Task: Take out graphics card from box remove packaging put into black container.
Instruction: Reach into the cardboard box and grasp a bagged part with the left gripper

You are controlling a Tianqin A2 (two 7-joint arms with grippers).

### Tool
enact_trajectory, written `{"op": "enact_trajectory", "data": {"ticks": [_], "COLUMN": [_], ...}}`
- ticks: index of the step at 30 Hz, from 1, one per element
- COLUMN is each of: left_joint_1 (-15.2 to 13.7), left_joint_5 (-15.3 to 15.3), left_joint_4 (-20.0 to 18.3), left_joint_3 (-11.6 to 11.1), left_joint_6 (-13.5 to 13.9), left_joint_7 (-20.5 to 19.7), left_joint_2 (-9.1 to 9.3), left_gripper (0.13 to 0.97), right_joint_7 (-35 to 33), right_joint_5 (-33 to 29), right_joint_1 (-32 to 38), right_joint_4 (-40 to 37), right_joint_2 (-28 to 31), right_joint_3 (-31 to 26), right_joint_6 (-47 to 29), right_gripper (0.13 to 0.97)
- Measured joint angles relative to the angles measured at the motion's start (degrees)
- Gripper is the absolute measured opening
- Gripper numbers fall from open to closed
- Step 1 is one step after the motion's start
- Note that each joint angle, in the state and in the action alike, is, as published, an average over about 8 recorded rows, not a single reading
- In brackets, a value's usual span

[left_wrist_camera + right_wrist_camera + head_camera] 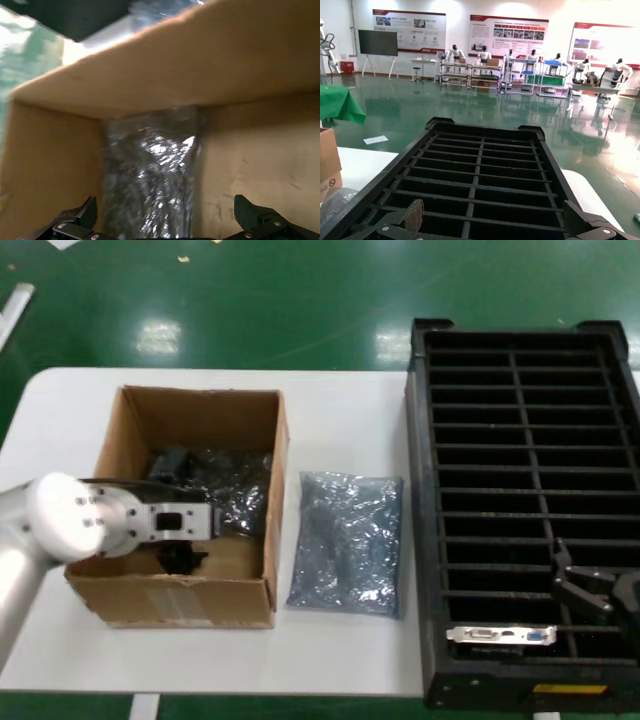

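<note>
Black container [523, 505] already holds one graphics card [500, 635]; empty packaging [347, 540] lies beside box [190, 502]. Left gripper [185, 558] spread wide inside box over bagged card [150, 180]; right gripper [590, 588] open, empty

white table [340, 400] on a glossy green floor [300, 300]. behind: wall posters [409, 29], dark display on a stand [378, 43], racks with humanoid robots [485, 62], green cloth [340, 102], paper scrap on the floor [375, 140].

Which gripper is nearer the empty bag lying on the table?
Left. The left gripper is inside the box beside the bag; the right gripper hovers over the black container.
</note>
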Motion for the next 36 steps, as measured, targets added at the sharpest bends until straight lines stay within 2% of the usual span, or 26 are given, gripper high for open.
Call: {"op": "enact_trajectory", "data": {"ticks": [3, 6, 10, 14, 21, 24, 32, 36], "left_joint_1": [-4.15, -8.0, -12.11, -14.53, -15.5, -15.42, -15.14, -15.11], "left_joint_5": [0.16, -0.91, -3.89, -7.23, -11.72, -12.97, -15.62, -16.67], "left_joint_4": [8.35, 16.78, 26.68, 33.13, 36.92, 37.34, 37.7, 37.68], "left_joint_3": [1.83, 2.43, 1.48, -0.19, -2.4, -2.92, -3.87, -4.26], "left_joint_6": [-1.26, -3.32, -5.95, -8.05, -10.6, -11.36, -12.93, -13.52], "left_joint_7": [4.57, 9.99, 18.04, 25.15, 32.93, 34.75, 38.58, 40.09], "left_joint_2": [2.88, 5.73, 8.8, 10.58, 11.38, 11.37, 11.23, 11.22], "left_gripper": [0.966, 0.966, 0.952, 0.938, 0.867, 0.843, 0.682, 0.682], "right_joint_7": [0.0, 0.0, 0.0, 0.01, 0.01, 0.01, 0.01, 0.01], "right_joint_5": [0.0, 0.0, 0.0, 0.0, 0.0, 0.0, -0.01, -0.01], "right_joint_1": [0.0, 0.0, 0.0, 0.0, 0.0, 0.0, 0.0, 0.0], "right_joint_4": [0.0, 0.0, 0.0, 0.0, 0.0, 0.0, 0.0, 0.0], "right_joint_2": [0.0, 0.0, 0.0, 0.0, 0.0, 0.0, 0.0, 0.0], "right_joint_3": [0.0, 0.0, 0.0, 0.0, 0.0, 0.0, 0.0, 0.0], "right_joint_6": [0.0, 0.0, 0.0, 0.0, 0.0, 0.0, 0.0, 0.0], "right_gripper": [0.966, 0.966, 0.966, 0.966, 0.966, 0.966, 0.966, 0.966]}}
